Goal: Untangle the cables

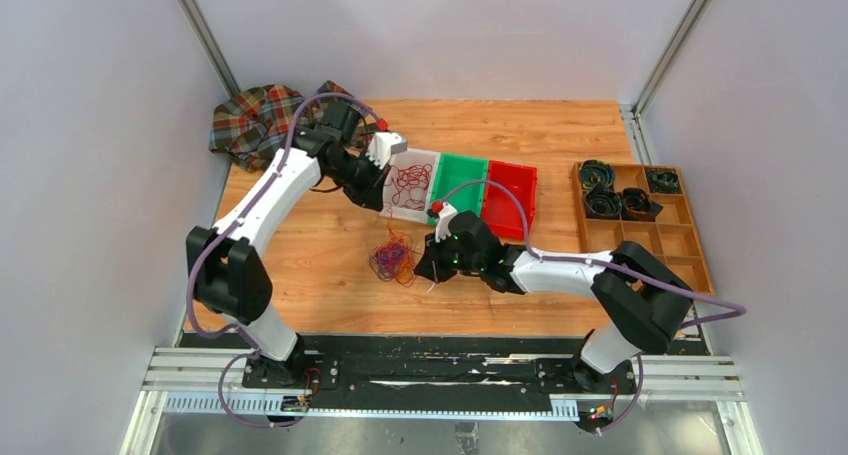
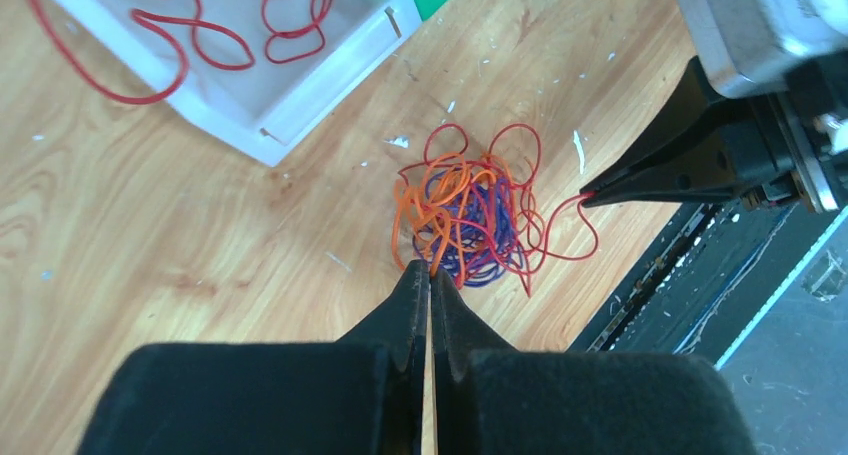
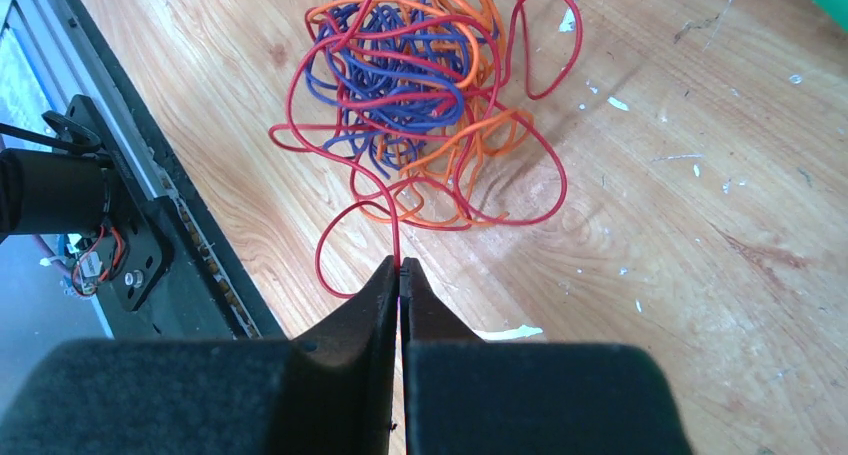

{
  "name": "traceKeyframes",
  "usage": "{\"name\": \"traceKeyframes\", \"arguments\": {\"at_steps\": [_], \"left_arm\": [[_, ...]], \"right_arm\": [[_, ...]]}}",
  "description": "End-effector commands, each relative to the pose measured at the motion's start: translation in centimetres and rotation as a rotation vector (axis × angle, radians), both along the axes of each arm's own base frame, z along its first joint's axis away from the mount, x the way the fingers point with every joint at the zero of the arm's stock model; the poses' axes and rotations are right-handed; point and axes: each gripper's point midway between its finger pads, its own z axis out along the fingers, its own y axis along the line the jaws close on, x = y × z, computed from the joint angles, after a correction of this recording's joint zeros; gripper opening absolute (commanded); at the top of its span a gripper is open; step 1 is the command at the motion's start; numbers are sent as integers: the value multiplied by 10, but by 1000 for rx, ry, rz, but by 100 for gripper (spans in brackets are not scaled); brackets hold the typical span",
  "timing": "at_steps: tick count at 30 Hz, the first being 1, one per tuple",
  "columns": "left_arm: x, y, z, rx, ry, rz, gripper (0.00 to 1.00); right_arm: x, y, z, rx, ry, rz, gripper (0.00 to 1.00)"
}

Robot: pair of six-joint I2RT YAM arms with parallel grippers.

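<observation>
Cables: 1 loose tangle [image 1: 393,258] of thin, thread-like wires in 3 colours, red, orange & purple. Purple sits mostly in the core, orange loops thru it, and red runs round the outside in wide open loops. It lies on the wood table [image 1: 560,135], btwn the two arms, just near-side of the bins. Can't count the single wires in the knot.

Also a separate lot of red cables [image 1: 408,183], only red, lying in slack loops inside the white bin [image 2: 330,90]; one loop hangs over its rim onto the table.

R gripper [image 3: 400,267]: jaws clamped on 1 red strand [image 3: 396,237] that leads from the tips up into the tangle's near edge. The gripper is low over the table, just beside the tangle.

L gripper [image 2: 430,270]: jaws pressed together, no gap. The tips are well above the table, at an orange strand that rises from the tangle. Can't tell if that strand is pinched or only behind the tips.

Counts:
- 3 bins in a row, touching: white, green bin [image 1: 462,180], red bin [image 1: 510,190]; the green & red ones have nothing in them.
- 1 wooden tray [image 1: 690,240] w/ compartments, far R side, approx 4 black coils [image 1: 600,203] in its far cells.
- 1 plaid cloth [image 1: 250,120], bunched at the far L corner.
</observation>
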Motion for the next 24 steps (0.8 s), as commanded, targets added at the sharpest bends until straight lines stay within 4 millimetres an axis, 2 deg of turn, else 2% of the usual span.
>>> {"name": "traceKeyframes", "arguments": {"at_steps": [1,6,10,13,15,17,20,23,24], "left_arm": [[-7,8,41,13,-82,12,1],[-19,9,82,-28,-135,12,1],[-34,11,111,-59,-195,1,1],[-44,12,130,-71,-249,-6,1],[-52,11,140,-85,-274,-18,1],[-60,8,145,-93,-282,-32,1],[-71,3,145,-86,-275,-56,1],[-76,3,144,-83,-269,-58,0],[-77,3,143,-80,-265,-59,0]], "right_arm": [[-8,-8,5,-9,-19,-2,1],[-9,-17,16,-13,-50,-12,2],[-5,-23,48,7,-122,-24,21],[3,-25,87,33,-208,-38,40],[9,-23,115,63,-267,-46,56],[17,-18,146,104,-334,-50,65],[29,-9,189,161,-415,-61,69],[37,6,224,229,-470,-52,70],[38,10,230,245,-475,-47,70]]}}
